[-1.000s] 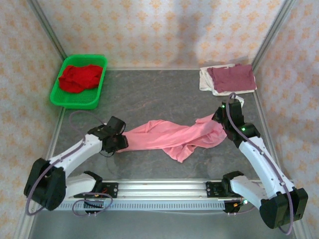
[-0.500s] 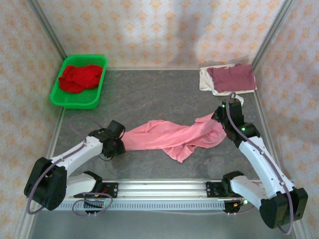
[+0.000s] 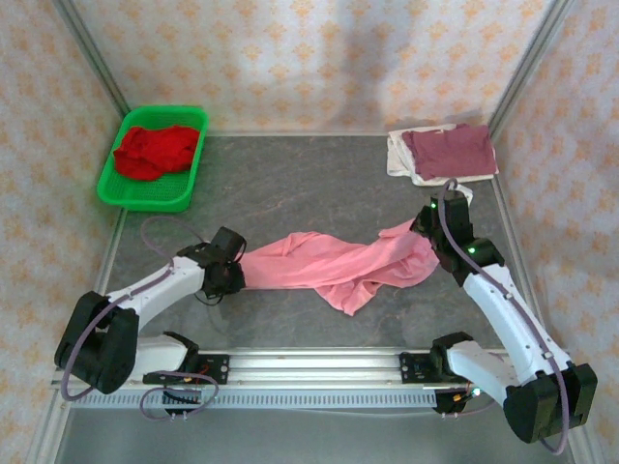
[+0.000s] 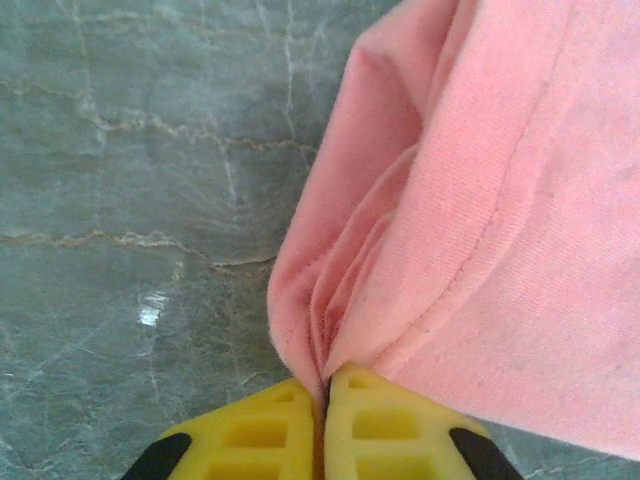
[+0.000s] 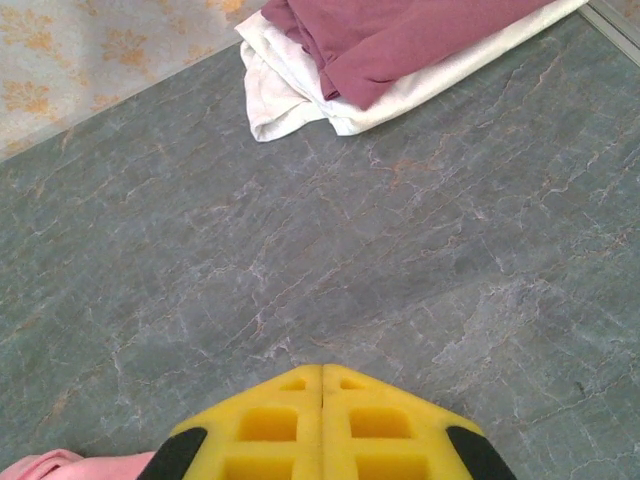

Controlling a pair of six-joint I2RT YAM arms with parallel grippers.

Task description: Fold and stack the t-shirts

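A large salmon-pink t-shirt [image 3: 329,263] lies stretched and rumpled across the middle of the table. My left gripper [image 3: 235,274] is shut on its left end. In the left wrist view, folds of pink cloth [image 4: 480,200] are pinched between the yellow tips of that gripper [image 4: 325,385]. My right gripper [image 3: 435,215] stands at the shirt's right end. It [image 5: 322,372] is shut, with no cloth showing between its tips and a bit of pink cloth [image 5: 40,465] beside it. A maroon t-shirt [image 3: 450,150] lies folded on an off-white one [image 3: 398,159] at the back right.
A green mesh basket [image 3: 145,198] at the back left holds a bright red t-shirt [image 3: 153,150]. Patterned walls close the table on three sides. Bare grey table [image 5: 400,230] lies between my right gripper and the maroon t-shirt [image 5: 400,40] on the off-white one [image 5: 290,95].
My left gripper has shut on the left end of the pink t-shirt, and the left arm has shifted a little. The right arm has not moved.
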